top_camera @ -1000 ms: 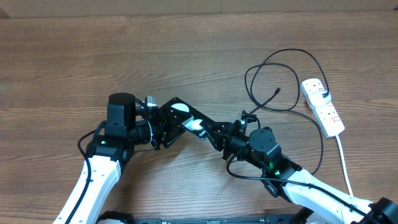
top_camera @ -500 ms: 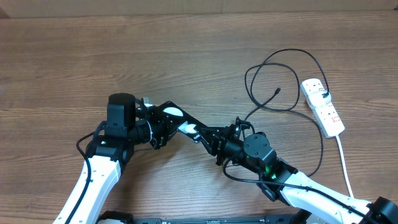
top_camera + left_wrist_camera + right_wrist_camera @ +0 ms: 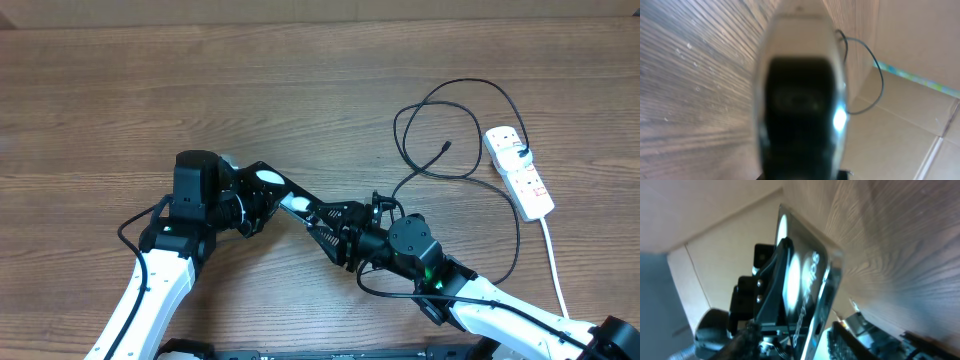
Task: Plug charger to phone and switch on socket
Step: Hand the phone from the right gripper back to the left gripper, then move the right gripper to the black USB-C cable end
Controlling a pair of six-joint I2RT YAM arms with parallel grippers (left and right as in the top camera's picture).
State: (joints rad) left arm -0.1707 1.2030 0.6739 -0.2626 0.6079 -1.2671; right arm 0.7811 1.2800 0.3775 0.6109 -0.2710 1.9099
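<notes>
Overhead, we see the phone [image 3: 285,195] held between the two arms near the middle of the desk [image 3: 300,80], its glossy face up and showing two white glares. The right hand [image 3: 335,228] is letting go of the phone's right end. The left hand [image 3: 245,200] meets the phone's left end, and its fingers are closed on it.

In the right wrist view the phone [image 3: 812,275] stands tilted, with white lettering on its face. One dark finger [image 3: 771,285] lies across that face, and the other sits just behind the phone's lower edge.

The left wrist view is blurred. We make out only the phone [image 3: 800,100] end-on, filling the middle of the frame, with the thin line of the charger [image 3: 879,70] beyond it.

Back overhead, the charger [image 3: 470,83] lies in loose loops on the right of the desk, well apart from the phone. Its plug tip [image 3: 445,147] rests free inside the loop, touched by neither hand. The socket [image 3: 519,172] lies just right of the loops, near the desk's edge. Its white cord [image 3: 553,255] runs toward the bottom of the frame.
</notes>
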